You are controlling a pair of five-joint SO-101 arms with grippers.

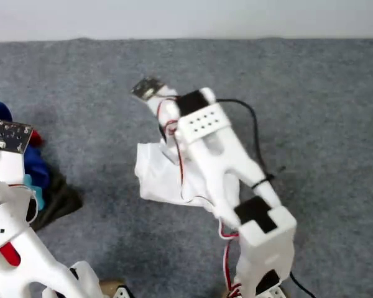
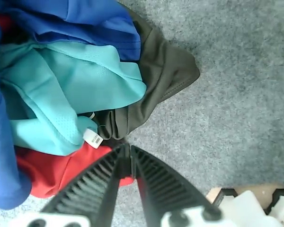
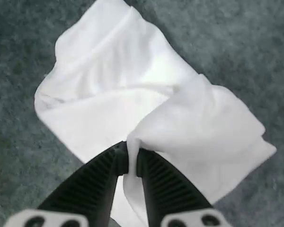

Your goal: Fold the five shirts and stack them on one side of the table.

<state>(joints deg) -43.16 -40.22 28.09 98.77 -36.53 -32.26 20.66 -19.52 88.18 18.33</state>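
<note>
Right wrist view: right fingers (image 3: 102, 177) clamped on white shirt (image 3: 132, 90); left wrist view: left fingers (image 2: 158, 182) together beside shirt pile (image 2: 71, 90).

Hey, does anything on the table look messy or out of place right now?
Yes. The white shirt in the middle is crumpled, one fold pinched in the right tool. By the left tool, the blue shirt, teal shirt, red shirt and dark shirt lie in a tangled heap, not a folded stack.

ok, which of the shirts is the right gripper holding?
The white shirt: the right gripper is shut on a fold of it, alone mid-table. The blue shirt, teal shirt, dark shirt and red shirt lie heaped together.
</note>
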